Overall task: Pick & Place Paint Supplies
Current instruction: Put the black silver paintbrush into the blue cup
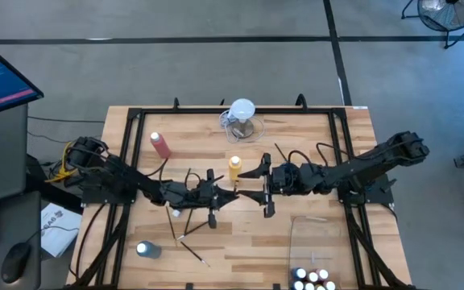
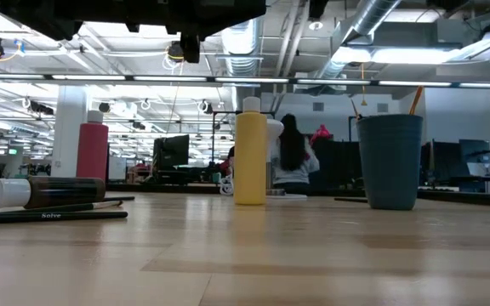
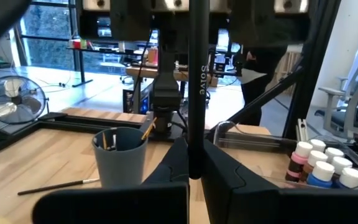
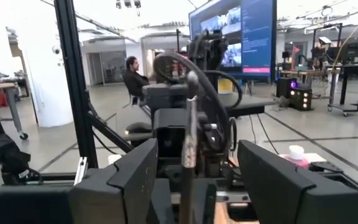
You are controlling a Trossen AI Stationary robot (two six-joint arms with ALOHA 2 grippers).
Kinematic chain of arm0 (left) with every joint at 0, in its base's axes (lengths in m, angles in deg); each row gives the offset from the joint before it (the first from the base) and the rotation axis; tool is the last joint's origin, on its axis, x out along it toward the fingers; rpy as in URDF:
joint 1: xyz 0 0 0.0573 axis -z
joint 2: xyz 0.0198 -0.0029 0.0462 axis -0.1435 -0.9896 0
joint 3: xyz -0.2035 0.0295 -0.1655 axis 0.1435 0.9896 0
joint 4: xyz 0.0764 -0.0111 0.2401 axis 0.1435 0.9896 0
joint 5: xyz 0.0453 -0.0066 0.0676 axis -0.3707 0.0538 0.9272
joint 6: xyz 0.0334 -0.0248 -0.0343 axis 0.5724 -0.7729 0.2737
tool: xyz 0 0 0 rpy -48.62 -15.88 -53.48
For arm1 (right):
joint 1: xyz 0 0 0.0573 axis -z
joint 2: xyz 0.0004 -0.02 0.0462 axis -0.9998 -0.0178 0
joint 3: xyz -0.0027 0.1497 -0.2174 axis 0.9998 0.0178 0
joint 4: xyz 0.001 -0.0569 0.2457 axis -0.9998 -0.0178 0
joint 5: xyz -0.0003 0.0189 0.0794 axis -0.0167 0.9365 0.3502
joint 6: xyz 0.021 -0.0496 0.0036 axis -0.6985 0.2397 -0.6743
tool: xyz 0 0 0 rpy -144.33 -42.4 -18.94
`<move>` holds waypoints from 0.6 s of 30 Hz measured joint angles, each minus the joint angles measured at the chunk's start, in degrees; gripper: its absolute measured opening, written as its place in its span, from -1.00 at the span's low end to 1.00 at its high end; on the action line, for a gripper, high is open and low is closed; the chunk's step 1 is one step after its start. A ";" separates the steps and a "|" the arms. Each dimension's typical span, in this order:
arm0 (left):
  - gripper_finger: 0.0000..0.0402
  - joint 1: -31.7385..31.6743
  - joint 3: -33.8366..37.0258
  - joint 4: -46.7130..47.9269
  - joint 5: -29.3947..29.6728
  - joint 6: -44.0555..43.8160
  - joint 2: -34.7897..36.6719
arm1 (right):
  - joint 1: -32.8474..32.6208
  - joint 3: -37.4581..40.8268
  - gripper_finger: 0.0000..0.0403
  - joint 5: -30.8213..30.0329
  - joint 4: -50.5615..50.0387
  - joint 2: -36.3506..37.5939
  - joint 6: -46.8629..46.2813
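Note:
My left gripper (image 1: pixel 225 196) (image 3: pixel 193 157) is shut on a thin dark paintbrush (image 3: pixel 195 93) marked "Solve", above the table's middle. My right gripper (image 1: pixel 266 189) (image 4: pixel 194 180) faces it, open. The brush's metal ferrule (image 4: pixel 188 144) stands between the right fingers, touching neither. A yellow bottle (image 1: pixel 234 167) (image 2: pixel 250 153) and a pink-red bottle (image 1: pixel 161 145) (image 2: pixel 93 151) stand upright on the table. More brushes (image 1: pixel 190 244) (image 2: pixel 49 212) lie flat on the wood. Several white-capped small bottles (image 1: pixel 312 279) (image 3: pixel 322 163) sit in a clear bin. My left gripper pinches the paintbrush between its two fingers by the lower handle (image 3: pixel 195 169). The brush sticks up from the fingers. It is lifted clear of the table.
A grey cup (image 2: pixel 390 161) (image 3: pixel 120 158) holding brushes stands near my right arm. A white lamp with a cord is at the far edge. A white-capped bottle (image 1: pixel 147 250) (image 2: pixel 45 191) lies on its side near the left. The clear bin (image 1: pixel 296 234) fills the near right corner.

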 joint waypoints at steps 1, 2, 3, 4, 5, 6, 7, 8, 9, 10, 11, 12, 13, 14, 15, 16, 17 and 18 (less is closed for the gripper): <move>-1.00 0.00 0.00 0.03 0.01 0.00 0.00 | 0.00 -0.02 0.07 0.02 1.32 -0.58 -0.02; -1.00 0.00 0.00 0.21 0.00 0.00 0.00 | 0.00 -0.50 0.07 0.02 2.93 -1.55 -0.01; -1.00 0.00 0.00 0.52 0.00 0.00 0.00 | 0.00 -1.33 0.07 0.03 3.86 -2.69 -0.02; -1.00 0.00 0.00 0.76 0.02 -0.01 0.00 | 0.00 -1.68 0.07 0.05 3.85 -3.47 -0.02; -1.00 0.00 0.00 0.75 0.03 -0.06 0.00 | 0.02 -1.96 0.07 0.01 3.23 -4.11 0.00; -1.00 -0.02 0.00 0.88 0.31 -0.28 0.00 | 0.04 -2.85 0.06 0.04 3.33 -5.18 0.26; -1.00 -0.02 -0.02 1.23 0.44 -0.33 0.00 | 0.04 -3.79 0.06 0.05 3.84 -6.17 0.47; -1.00 -0.02 -0.02 1.57 0.48 -0.44 0.00 | 0.04 -4.34 0.06 0.07 3.99 -6.78 0.65; -1.00 -0.02 -0.02 1.56 0.50 -0.44 0.00 | 0.04 -4.80 0.06 0.07 3.82 -7.27 0.72; -1.00 -0.02 -0.02 1.56 0.50 -0.44 0.00 | 0.04 -5.26 0.07 0.13 3.52 -7.72 0.81; -1.00 -0.02 -0.02 1.65 0.54 -0.44 0.00 | 0.03 -5.70 0.06 0.14 3.63 -8.20 0.86; -1.00 -0.02 -0.02 2.02 0.56 -0.44 0.00 | 0.01 -5.95 0.06 0.16 3.75 -8.41 0.98; -1.00 -0.02 0.00 2.21 0.75 -0.44 0.00 | 0.00 -5.93 0.06 0.16 3.68 -8.42 1.29; -1.00 -0.02 0.03 2.23 0.77 -0.44 0.00 | 0.00 -5.93 0.05 0.16 3.75 -8.42 1.73; -1.00 -0.02 0.04 2.17 0.79 -0.44 0.00 | -0.02 -5.93 0.04 0.08 3.73 -8.40 2.03; -1.00 -0.02 0.07 2.17 0.81 -0.44 0.00 | -0.11 -5.93 0.02 0.12 3.18 -8.09 2.18; -1.00 0.00 0.07 2.21 0.99 -0.44 0.00 | -0.22 -5.93 0.00 0.11 2.71 -7.72 2.19; -1.00 0.02 0.07 2.21 1.30 -0.44 0.00 | -0.42 -5.93 -0.01 0.08 2.71 -7.48 2.19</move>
